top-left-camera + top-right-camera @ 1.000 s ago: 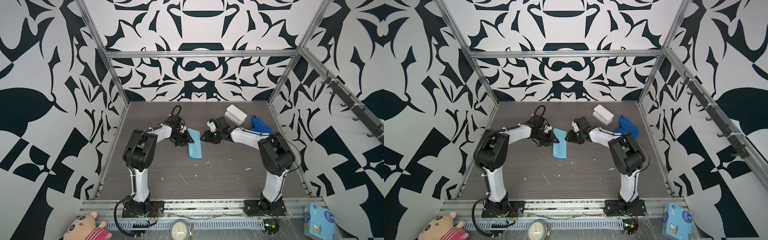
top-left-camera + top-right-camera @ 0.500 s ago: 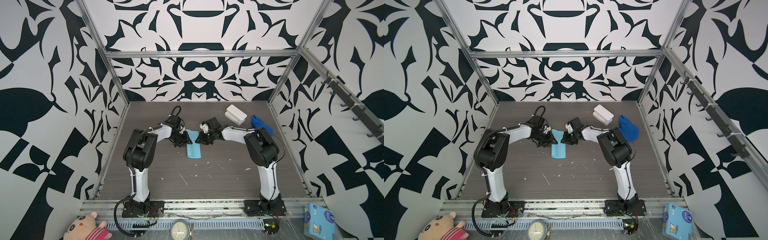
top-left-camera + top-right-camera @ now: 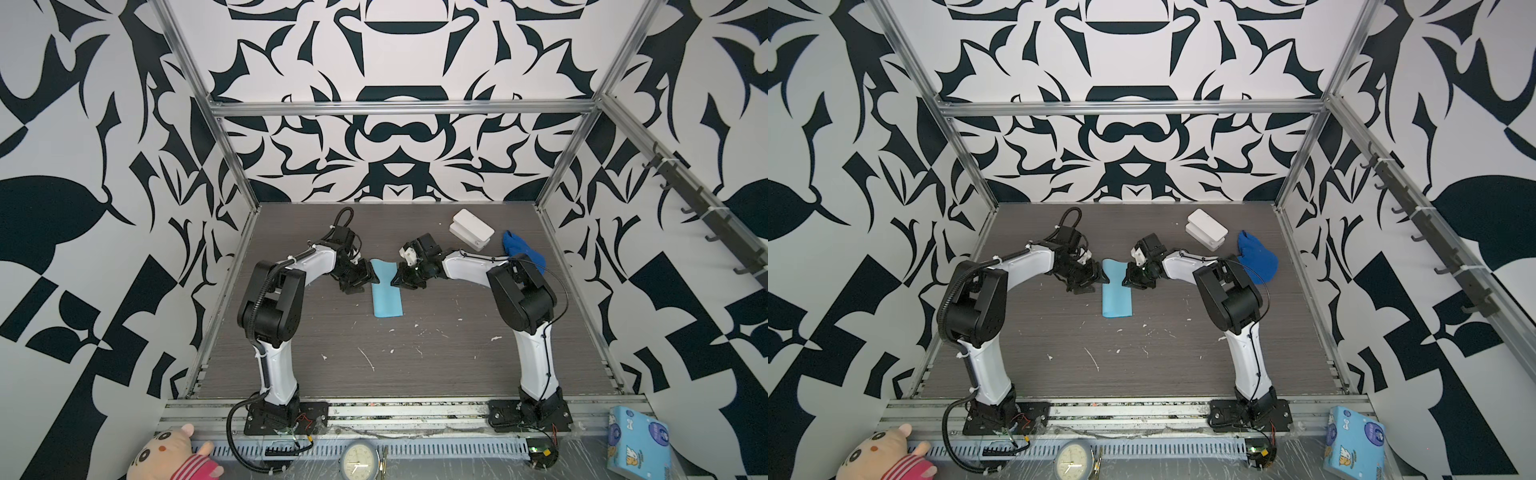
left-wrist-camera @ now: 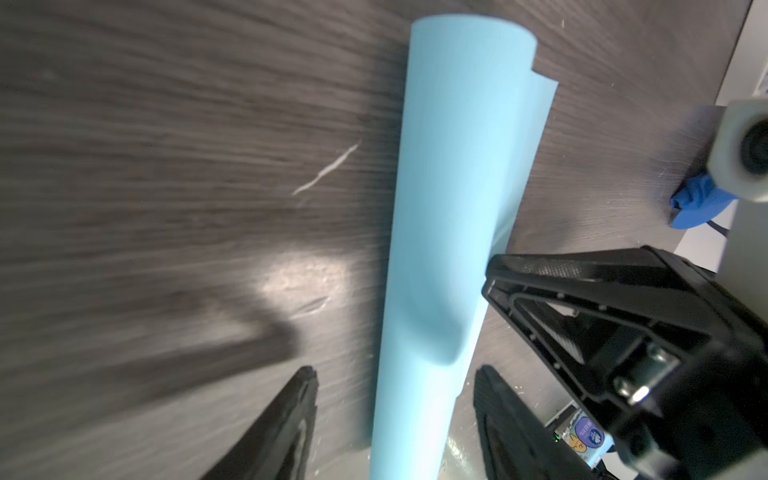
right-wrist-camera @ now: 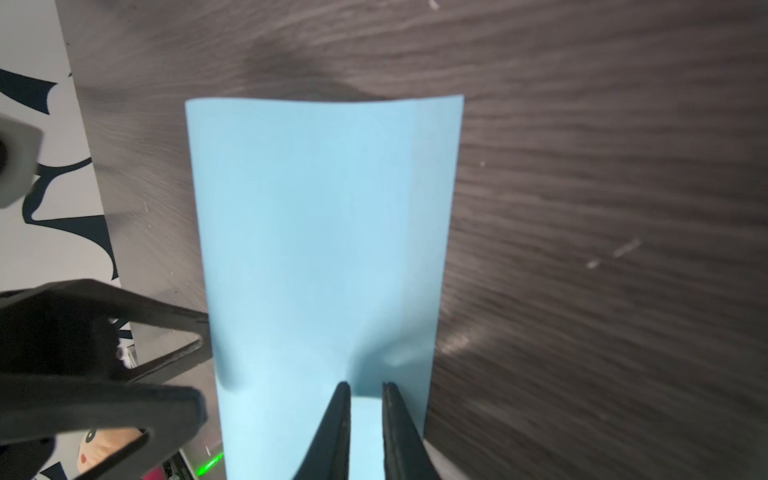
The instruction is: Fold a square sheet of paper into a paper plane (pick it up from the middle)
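1. Light-blue and doubled over into a narrow strip, the square sheet of paper (image 3: 386,297) lies near the middle of the dark wood-grain table (image 3: 415,365). In both top views (image 3: 1116,297) its long side runs from 12 to 6 o'clock.
2. The strip's 12 o'clock end bows inward between the two hands, and its 6 o'clock end lies flat on the table.
3. At the strip's 9 o'clock edge, the left hand (image 3: 362,277) has its fingers apart. In the left wrist view they straddle the paper (image 4: 457,208) with a gap on each side.
4. At the 3 o'clock edge, the right hand (image 3: 398,282) has its fingers drawn nearly together, pinching the paper. In the right wrist view the sheet (image 5: 324,228) puckers just ahead of the tips.
5. A white case (image 3: 471,230) sits toward the table's 1 o'clock, with a royal-blue cloth (image 3: 521,253) near it at 3 o'clock.
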Robot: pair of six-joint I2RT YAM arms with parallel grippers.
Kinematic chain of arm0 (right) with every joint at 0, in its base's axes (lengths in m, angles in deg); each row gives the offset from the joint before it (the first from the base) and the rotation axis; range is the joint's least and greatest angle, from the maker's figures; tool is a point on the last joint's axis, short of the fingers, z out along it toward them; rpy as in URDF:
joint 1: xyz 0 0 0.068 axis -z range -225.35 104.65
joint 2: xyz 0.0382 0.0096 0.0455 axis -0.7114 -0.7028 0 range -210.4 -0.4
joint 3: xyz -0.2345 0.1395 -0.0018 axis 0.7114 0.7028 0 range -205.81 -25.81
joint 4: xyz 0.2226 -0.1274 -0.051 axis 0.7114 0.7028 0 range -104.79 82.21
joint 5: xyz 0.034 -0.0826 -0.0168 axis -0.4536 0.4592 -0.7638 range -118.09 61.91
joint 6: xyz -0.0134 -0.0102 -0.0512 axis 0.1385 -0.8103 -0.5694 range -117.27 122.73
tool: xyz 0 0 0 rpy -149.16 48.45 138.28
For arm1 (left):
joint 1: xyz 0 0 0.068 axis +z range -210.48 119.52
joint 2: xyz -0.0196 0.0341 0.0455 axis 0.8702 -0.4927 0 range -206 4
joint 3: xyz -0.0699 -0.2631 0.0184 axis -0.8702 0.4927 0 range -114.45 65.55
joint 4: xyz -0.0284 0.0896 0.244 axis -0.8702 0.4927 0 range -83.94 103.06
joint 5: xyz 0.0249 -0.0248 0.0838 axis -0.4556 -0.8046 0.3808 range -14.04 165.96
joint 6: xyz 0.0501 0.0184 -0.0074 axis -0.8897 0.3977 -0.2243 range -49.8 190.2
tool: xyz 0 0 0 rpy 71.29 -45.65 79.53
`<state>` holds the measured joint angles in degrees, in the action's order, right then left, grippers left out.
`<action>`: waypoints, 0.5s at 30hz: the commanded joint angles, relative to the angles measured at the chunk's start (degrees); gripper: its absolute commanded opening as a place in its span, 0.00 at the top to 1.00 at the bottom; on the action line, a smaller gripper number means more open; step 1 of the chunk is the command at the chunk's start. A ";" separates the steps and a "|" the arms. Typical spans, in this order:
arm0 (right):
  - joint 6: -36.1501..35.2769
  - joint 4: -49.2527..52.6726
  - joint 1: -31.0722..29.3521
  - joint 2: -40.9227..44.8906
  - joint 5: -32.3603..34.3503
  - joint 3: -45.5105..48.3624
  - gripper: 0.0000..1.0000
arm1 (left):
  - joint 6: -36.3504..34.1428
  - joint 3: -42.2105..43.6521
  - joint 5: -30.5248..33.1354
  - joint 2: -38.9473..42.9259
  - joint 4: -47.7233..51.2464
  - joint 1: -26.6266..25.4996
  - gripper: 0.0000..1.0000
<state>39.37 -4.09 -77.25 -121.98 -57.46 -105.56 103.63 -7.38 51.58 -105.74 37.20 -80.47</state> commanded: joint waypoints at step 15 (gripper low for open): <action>0.80 0.90 -0.25 0.28 -0.01 -2.78 0.80 | -0.47 -10.79 9.52 -6.53 12.47 -4.70 0.50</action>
<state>39.68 -3.30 -77.27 -122.00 -57.46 -106.43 103.24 -17.10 58.23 -110.89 44.83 -85.04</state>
